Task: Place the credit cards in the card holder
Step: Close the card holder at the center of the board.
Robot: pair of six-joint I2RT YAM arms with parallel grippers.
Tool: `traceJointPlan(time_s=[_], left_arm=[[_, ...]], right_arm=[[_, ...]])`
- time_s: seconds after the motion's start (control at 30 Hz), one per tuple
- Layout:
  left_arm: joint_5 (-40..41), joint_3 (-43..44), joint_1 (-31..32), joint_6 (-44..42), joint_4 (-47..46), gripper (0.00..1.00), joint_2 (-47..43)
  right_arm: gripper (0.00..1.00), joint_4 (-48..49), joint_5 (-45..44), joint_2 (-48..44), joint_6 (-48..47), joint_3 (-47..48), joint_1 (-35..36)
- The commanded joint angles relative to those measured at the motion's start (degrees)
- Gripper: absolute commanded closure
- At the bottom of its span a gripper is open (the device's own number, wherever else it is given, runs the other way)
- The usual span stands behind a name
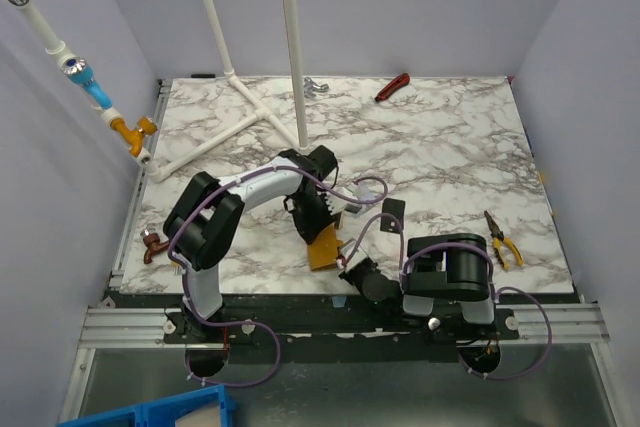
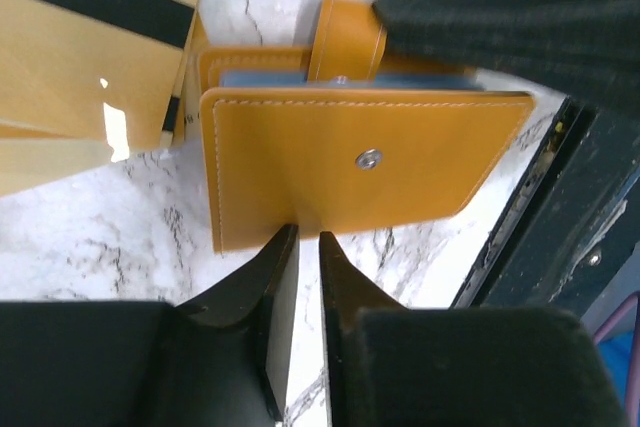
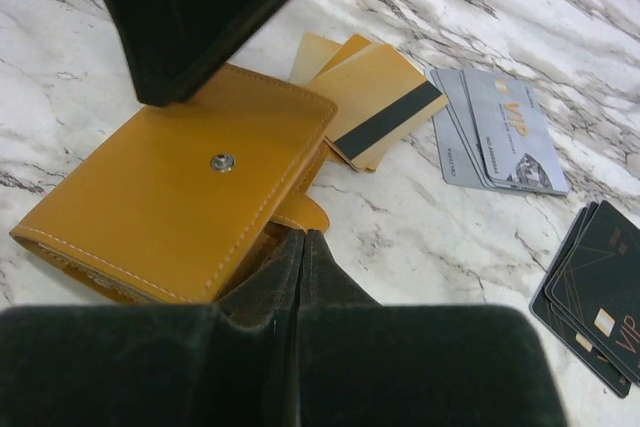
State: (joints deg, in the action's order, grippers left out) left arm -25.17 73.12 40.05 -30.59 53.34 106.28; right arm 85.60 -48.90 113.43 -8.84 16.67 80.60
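"VIP" reads on the top grey card at two o'clock and on a black card at four o'clock.

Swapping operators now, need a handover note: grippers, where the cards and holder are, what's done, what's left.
Left gripper: pinching the near edge of the card holder, jaws almost together.
Right gripper: shut, its tips at the holder's strap side; whether it grips anything cannot be told.
Card holder: tan leather, lying on the marble table between the arms, snap stud up. A grey-blue edge shows in its pocket; cannot tell if that is a card.
Gold cards, grey cards and black cards: loose stacks on the table beside the holder.
Left: load the loose cards.
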Motion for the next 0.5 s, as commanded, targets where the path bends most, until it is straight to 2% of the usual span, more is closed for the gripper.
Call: traceJointPlan(time_s=[0.0, 0.1, 0.47], left_arm=[[-1.0, 0.2, -2.2, -3.2, 4.0, 0.79, -2.6], [-0.4, 0.3, -3.0, -2.8, 3.1, 0.71, -2.8], [-2.2, 0.0, -3.5, -2.3, 2.2, 0.72, -3.2]], right_arm=[[0.99, 8.3, -3.6, -1.8, 5.7, -2.1, 0.4], [0.99, 7.2, -2.9, -2.9, 7.4, -2.9, 0.4], [0.99, 0.6, -5.4, -8.9, 24.0, -5.7, 0.2]])
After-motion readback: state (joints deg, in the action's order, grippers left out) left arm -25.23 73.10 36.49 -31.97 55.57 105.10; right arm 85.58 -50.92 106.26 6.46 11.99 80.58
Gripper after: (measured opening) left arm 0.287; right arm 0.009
